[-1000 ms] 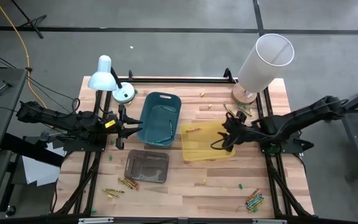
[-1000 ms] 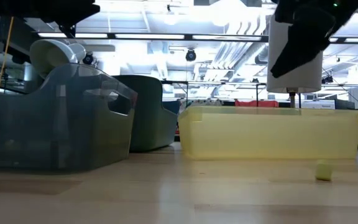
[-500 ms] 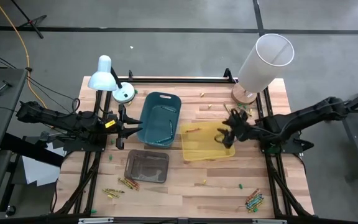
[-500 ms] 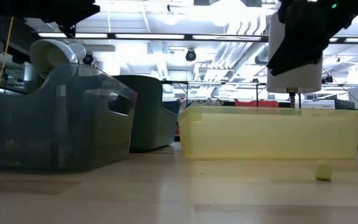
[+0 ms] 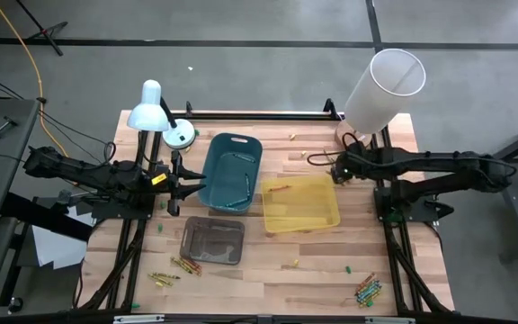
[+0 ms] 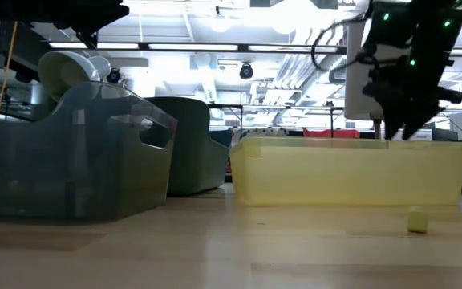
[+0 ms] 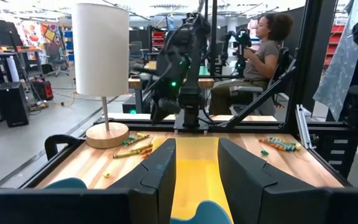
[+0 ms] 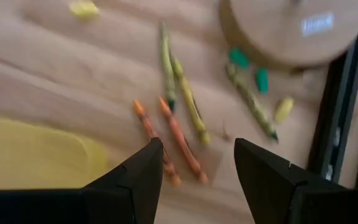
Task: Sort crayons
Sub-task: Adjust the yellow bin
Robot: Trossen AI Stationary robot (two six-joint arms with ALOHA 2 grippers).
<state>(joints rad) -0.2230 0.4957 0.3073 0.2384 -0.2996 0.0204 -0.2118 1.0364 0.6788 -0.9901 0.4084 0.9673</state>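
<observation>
On the wooden table (image 5: 313,270), three bins are shown: the blue bin (image 5: 231,171), the yellow bin (image 5: 301,203) and the grey bin (image 5: 212,240) (each nearly empty). Most crayons (image 8: 180,135) remain unsorted, scattered near the lamp base (image 8: 294,25) and the table's front corners. The right gripper (image 5: 337,168) is held above them with jaws apart and empty; the left gripper (image 5: 183,187) waits beside the blue bin, jaws partly apart.

Left gripper (image 7: 196,177) fingers apart, yellow bin (image 7: 194,163) showing between them. Crayons (image 7: 132,148) lie by the lamp (image 7: 101,68) base, more (image 7: 281,144) far side. Right arm (image 7: 180,68) beyond bin; person (image 7: 261,53) seated behind.
</observation>
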